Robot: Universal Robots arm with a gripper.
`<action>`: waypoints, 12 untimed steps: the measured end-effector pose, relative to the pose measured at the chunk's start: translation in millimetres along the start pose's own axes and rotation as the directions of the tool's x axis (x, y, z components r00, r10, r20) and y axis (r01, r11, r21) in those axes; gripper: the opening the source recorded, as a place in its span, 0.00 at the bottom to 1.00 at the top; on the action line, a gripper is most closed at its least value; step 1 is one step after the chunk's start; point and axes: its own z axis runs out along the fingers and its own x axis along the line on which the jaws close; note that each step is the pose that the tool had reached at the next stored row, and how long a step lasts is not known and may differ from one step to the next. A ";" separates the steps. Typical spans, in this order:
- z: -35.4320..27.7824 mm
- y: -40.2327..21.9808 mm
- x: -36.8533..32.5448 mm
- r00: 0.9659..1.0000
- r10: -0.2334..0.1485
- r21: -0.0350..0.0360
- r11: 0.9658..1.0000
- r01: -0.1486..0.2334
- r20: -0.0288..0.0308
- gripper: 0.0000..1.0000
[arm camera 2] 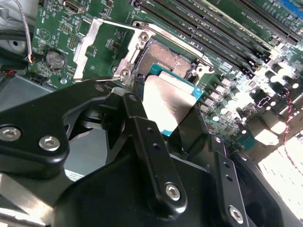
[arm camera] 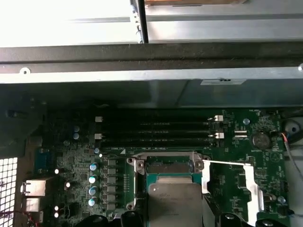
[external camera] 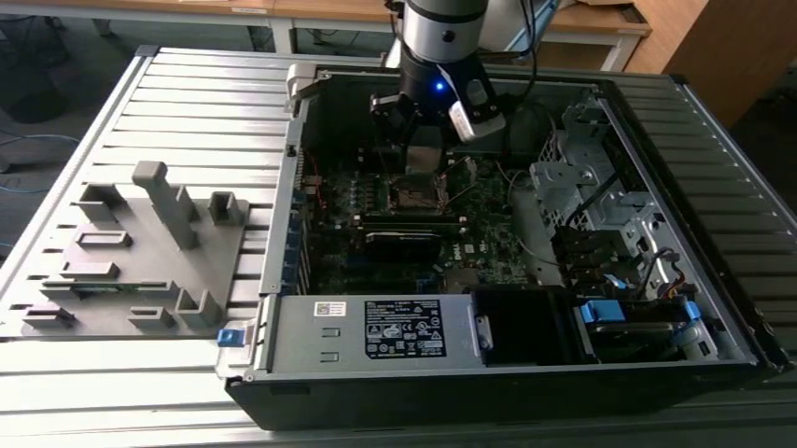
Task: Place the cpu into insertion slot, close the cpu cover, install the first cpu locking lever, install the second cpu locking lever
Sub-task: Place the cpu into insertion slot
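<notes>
Held the cpu (arm camera 2: 168, 92) clamped in the gripper (arm camera 2: 161, 112) close over the insertion slot (arm camera 2: 165, 59), cpu cover (arm camera 2: 85, 45) standing open; judged mid-placement, needing square alignment there.

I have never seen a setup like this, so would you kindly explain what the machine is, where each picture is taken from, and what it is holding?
The machine is a single robot arm with a gripper at its end. The exterior view comes from a camera off the arm. It looks at an open computer case lying on a slatted metal table, with a grey parts fixture on the exterior view's left. Both wrist views come from cameras riding on the arm, and they look closely at the green motherboard inside the case. The gripper is shut on the cpu, a flat silvery square, which it holds just over the insertion slot. As far as I can tell, the chip is not yet seated. The cpu cover stands open beside the slot.
</notes>
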 end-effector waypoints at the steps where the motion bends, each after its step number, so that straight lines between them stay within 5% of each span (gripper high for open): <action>1: 0.2 0.0 0.0 1.000 0.000 0.000 1.000 0.000 0.000 0.54; 12: 4.4 -0.4 0.1 1.000 0.000 0.000 1.000 0.000 0.000 0.54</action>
